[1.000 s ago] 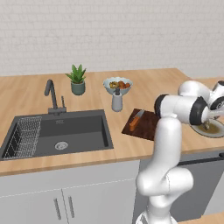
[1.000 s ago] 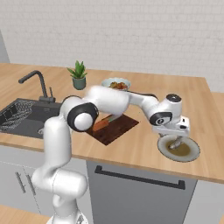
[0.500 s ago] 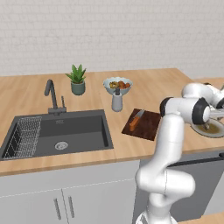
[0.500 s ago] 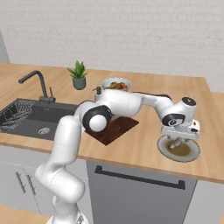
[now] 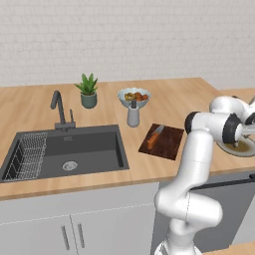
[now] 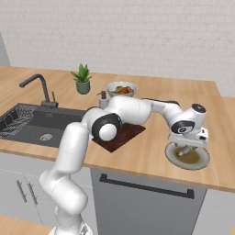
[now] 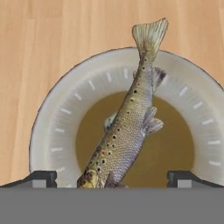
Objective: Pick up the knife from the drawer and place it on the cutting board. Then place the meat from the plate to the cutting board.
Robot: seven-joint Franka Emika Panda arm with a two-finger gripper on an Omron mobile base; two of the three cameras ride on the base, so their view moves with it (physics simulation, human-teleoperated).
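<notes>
The meat [image 7: 127, 131], a speckled brownish-grey fish, lies diagonally on the round pale plate [image 7: 52, 131] with its brownish centre. My gripper [image 7: 113, 179] hangs straight above it, open, with the dark fingertips [image 7: 41, 178] wide on either side of the fish's head end and touching nothing. From the right base view, the gripper [image 6: 186, 148] sits low over the plate [image 6: 204, 160] at the counter's right end. The knife [image 5: 155, 137] with its orange-brown handle rests on the dark reddish cutting board [image 5: 168, 144]. The drawer is out of view.
Left of the board is the dark sink [image 5: 74, 149] with its faucet [image 5: 59, 104]. A potted plant [image 5: 88, 90], a fruit bowl [image 5: 133, 96] and a grey soap dispenser stand behind the board. The counter's front edge runs close to the plate.
The arm has swung further right and the gripper has sunk a little lower over the plate. The jaws have stayed wide.
</notes>
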